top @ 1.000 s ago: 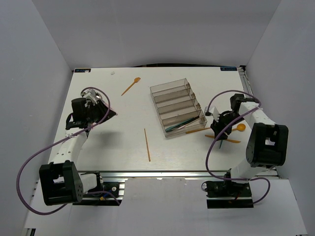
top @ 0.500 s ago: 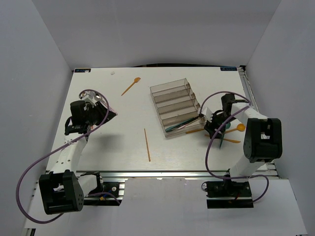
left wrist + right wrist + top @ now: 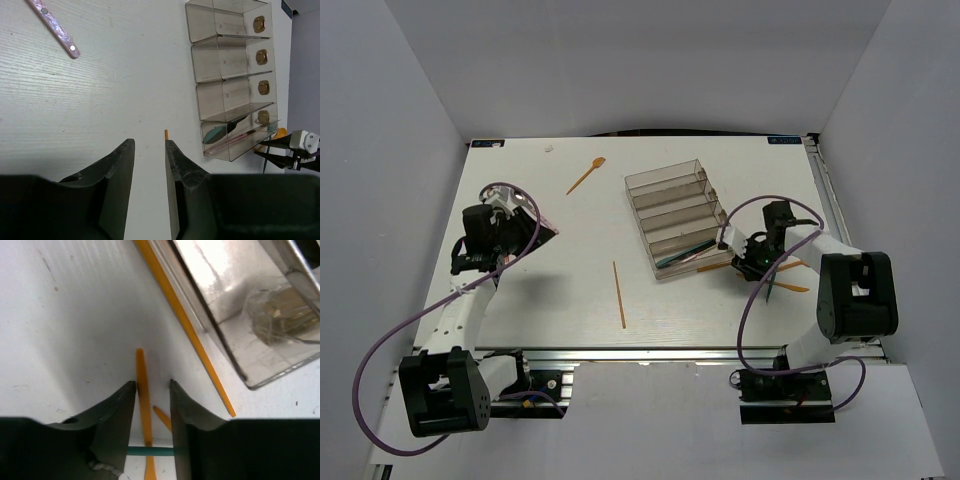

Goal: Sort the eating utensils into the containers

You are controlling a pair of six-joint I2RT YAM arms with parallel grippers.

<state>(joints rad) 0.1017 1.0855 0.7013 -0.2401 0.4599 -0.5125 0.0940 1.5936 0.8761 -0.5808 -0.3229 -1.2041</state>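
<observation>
Straddling an orange utensil handle [image 3: 143, 405] just beside the stepped tray [image 3: 670, 195], the right gripper [image 3: 151, 384] is parted; the left gripper [image 3: 149, 144] is likewise parted.

The white table [image 3: 540, 300] carries a clear tray [image 3: 643, 230] at upper centre-right. An orange spoon [image 3: 586, 175] lies at upper centre, left of the tray. An orange stick [image 3: 619, 294] lies at centre. A second stick [image 3: 715, 266] lies just beside the tray's lower edge. At right, an orange utensil [image 3: 792, 287] and a teal utensil [image 3: 769, 292] cross.

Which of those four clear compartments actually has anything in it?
The compartment nearest the arms: it holds a teal utensil, while the other three look empty.
</observation>
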